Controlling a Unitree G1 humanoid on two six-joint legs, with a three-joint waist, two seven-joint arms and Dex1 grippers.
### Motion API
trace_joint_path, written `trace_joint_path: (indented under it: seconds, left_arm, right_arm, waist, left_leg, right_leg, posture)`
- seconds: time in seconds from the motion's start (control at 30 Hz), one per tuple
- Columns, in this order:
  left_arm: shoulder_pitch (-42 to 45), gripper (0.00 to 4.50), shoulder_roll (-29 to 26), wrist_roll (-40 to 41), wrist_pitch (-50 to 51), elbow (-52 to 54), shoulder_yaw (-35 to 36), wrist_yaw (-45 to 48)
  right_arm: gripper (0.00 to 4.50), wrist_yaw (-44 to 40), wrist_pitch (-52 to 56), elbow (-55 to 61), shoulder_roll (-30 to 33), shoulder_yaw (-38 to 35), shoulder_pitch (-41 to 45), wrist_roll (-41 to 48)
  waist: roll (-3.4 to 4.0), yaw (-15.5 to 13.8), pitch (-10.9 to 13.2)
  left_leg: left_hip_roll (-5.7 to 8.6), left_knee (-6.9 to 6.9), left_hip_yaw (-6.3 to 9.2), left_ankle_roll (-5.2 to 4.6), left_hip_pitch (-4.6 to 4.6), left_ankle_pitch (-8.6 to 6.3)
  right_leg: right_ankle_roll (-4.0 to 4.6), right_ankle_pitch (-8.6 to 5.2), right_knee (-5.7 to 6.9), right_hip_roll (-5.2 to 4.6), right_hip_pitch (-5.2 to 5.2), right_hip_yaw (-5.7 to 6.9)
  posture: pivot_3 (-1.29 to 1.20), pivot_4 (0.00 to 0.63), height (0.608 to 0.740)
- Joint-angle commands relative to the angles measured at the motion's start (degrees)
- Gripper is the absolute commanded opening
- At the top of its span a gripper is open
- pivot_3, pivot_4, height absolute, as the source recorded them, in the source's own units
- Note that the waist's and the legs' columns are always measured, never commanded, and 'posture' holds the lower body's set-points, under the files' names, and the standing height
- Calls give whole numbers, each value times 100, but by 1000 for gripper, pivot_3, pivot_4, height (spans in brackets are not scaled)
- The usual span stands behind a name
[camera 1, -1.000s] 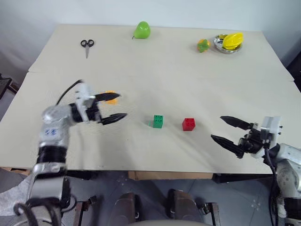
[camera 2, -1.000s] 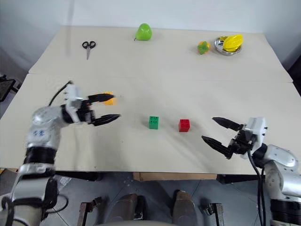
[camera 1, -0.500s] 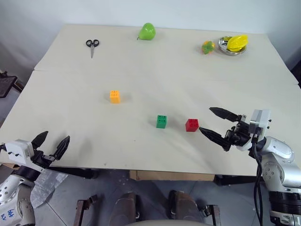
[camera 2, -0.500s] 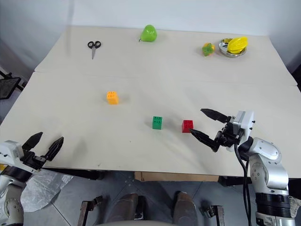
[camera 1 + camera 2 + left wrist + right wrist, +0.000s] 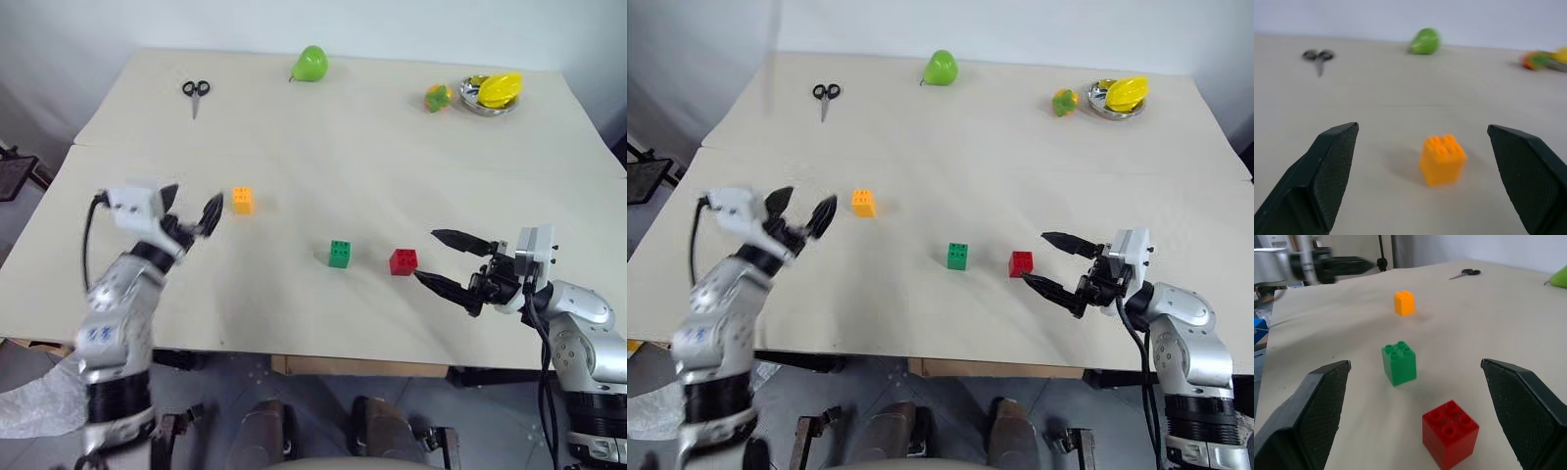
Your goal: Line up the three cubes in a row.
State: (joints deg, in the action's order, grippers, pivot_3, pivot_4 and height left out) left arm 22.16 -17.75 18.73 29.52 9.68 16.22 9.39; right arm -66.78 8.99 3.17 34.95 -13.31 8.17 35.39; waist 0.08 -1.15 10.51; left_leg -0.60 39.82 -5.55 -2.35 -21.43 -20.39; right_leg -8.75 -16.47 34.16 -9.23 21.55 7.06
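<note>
Three cubes (image 5: 1399, 363) unobstructed; far scissors (image 5: 1318, 56) blurred.

I'm looking down at a pale table (image 5: 323, 147) with a seam running across it. Toward eleven o'clock, a pair of black-handled scissors (image 5: 195, 94) is lying flat, blades pointing toward me. At twelve o'clock, near the far edge, a green pear (image 5: 313, 63) is sitting alone. Out at one o'clock, a small orange-and-green fruit (image 5: 438, 97) is resting just beside a round metal dish (image 5: 487, 104), and something yellow (image 5: 499, 86) is sitting in that dish, overhanging its rim. I can't tell what the yellow thing is.
</note>
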Motion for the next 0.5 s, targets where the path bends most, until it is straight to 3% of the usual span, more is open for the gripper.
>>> trace_joint_path:
  seconds: [0.03, 0.5]
  left_arm:
    - [581, 4492, 52, -353, 297, -422, -268, -450]
    - [1056, 4492, 271, -854, 590, -1322, -934, -599]
  right_arm:
    - [4500, -14, 6, 216, 29, -83, -50, 119]
    - [4500, 111, -131, 332, -125, -95, -209, 97]
  waist:
    - [-1, -8, 1]
    - [-3, -35, 1]
  left_leg:
    - [1, -1, 0, 1, -1, 0]
    - [-22, 3, -2, 20, -4, 3]
  right_leg:
    - [0, 0, -6, 8, 0, 1]
    - [0, 0, -24, 44, -1, -13]
  posture:
    - [0, 150, 740]
    - [0, 150, 740]
